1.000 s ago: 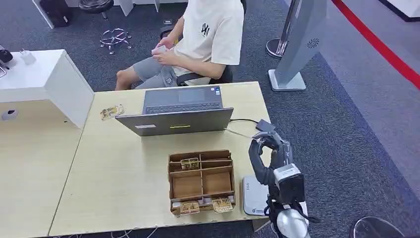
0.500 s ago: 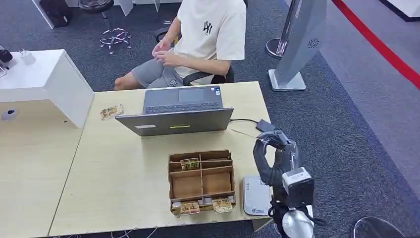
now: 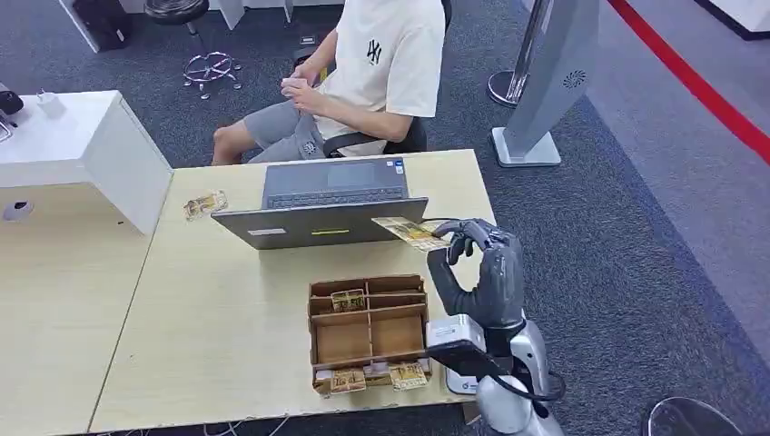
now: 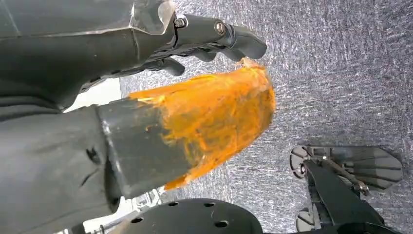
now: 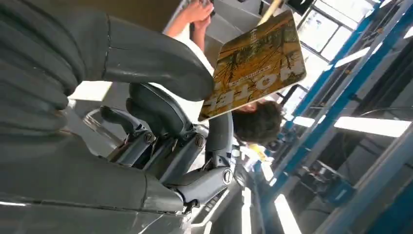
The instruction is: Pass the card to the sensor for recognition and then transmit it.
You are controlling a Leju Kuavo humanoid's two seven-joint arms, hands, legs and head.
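Head view — wooden table (image 3: 227, 318), grey carpet (image 3: 617, 227)

This was an office or lab-like workspace. A light wooden counter (image 3: 227, 309) carried an open laptop (image 3: 331, 204) with a cable running off it, and a person (image 3: 363, 73) sat behind it on a dark office chair (image 3: 399, 141). Grey carpet (image 3: 617, 227) covered the floor, crossed by a red line (image 3: 699, 86). A rolling stool (image 3: 195, 36), a white cabinet (image 3: 82, 145) and a grey standing kiosk (image 3: 545, 82) stood around the counter.
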